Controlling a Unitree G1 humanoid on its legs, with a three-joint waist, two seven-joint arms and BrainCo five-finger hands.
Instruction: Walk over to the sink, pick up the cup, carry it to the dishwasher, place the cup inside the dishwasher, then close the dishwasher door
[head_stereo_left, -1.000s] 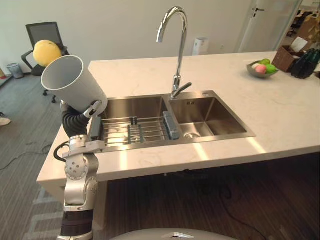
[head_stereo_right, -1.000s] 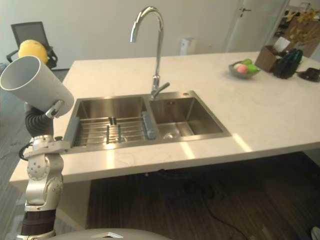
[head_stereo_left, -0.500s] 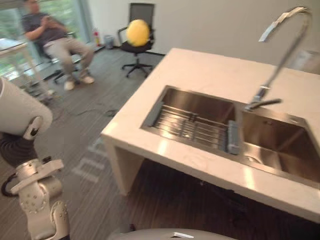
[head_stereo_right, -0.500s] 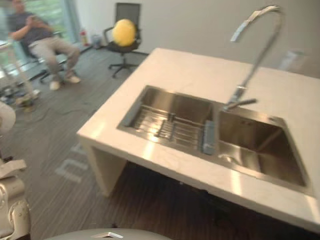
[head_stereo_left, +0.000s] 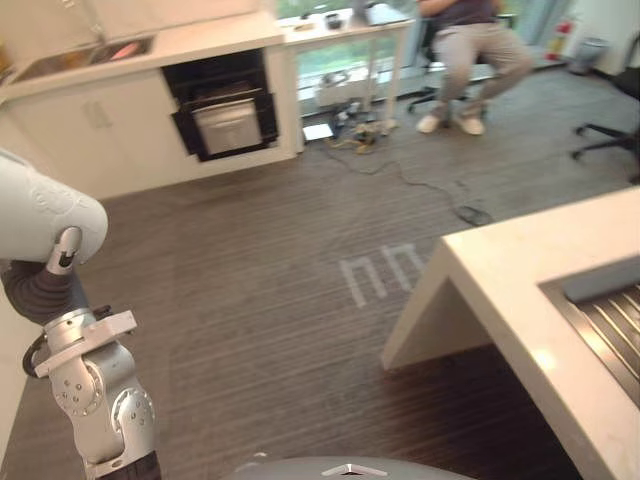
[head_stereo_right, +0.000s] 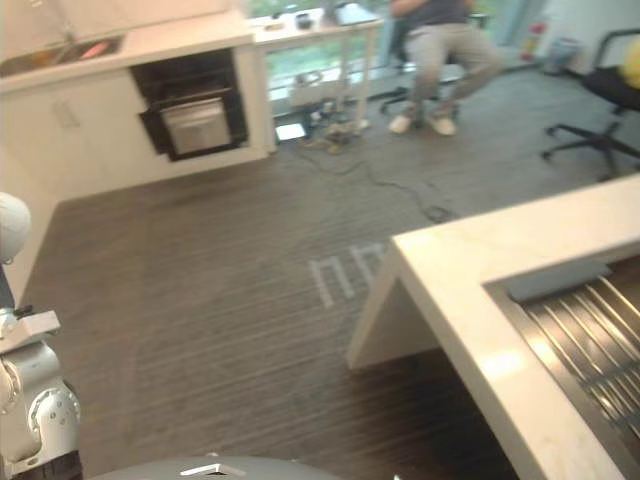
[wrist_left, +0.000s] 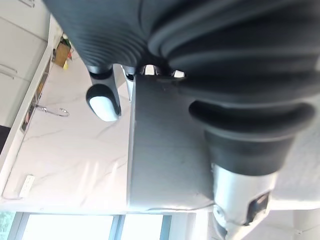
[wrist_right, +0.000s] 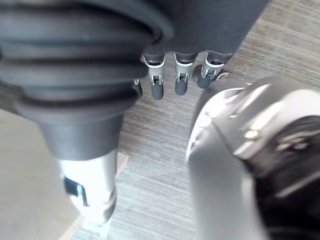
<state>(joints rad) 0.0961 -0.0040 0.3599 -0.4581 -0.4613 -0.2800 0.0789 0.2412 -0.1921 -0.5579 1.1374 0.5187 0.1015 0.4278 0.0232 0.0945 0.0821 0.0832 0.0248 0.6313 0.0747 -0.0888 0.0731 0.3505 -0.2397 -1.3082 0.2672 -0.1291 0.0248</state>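
Left hand (head_stereo_left: 61, 250) clasps the white cup (head_stereo_left: 40, 212) at nine o'clock in the left eye view, with the dishwasher (head_stereo_left: 226, 112) at eleven. In the left wrist view, a fingertip (wrist_left: 102, 100) presses the cup's wall. In the right wrist view, the right hand (wrist_right: 157, 85) hangs empty with its fingers relaxed.

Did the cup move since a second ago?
Yes. The cup in the left hand was beside the counter; now floor lies between them.

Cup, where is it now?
The cup is in the left hand, at the left edge of the left eye view, above the floor, far from the dishwasher.
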